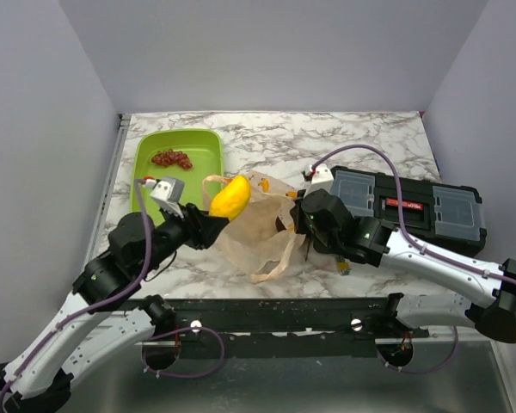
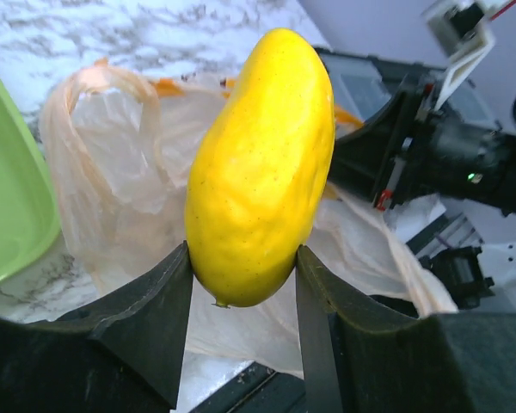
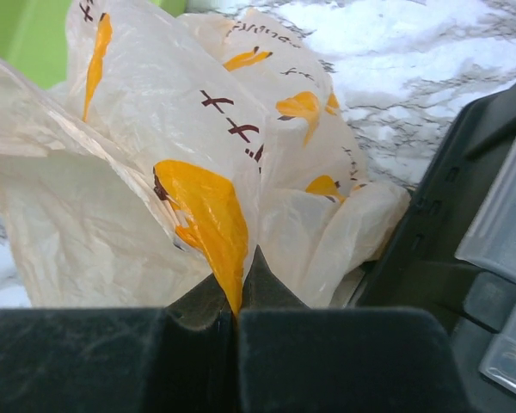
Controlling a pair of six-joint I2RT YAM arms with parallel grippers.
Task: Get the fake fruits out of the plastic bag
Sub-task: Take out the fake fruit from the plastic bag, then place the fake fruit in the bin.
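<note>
Marbled surface point(image 1: 344, 142) beneath everything. At right, lying flat with lid closed, black toolbox point(image 1: 430, 206). At far left, lime-green tray point(image 1: 198, 146). Between the two, crumpled on the surface, plastic bag point(image 1: 254, 228), one printed fold pinched in the fully closed right gripper point(image 3: 238, 314). Over the bag's left side and outside it, upright, yellow mango point(image 2: 258, 163), clamped at its lower end between the part-open fingers of the left gripper point(image 2: 242, 284). Inside the tray, toward its far end, bunch of dark red grapes point(image 1: 172, 158).

White-black arms point(image 1: 86, 331), purple cables point(image 1: 371, 149), black jaws.
</note>
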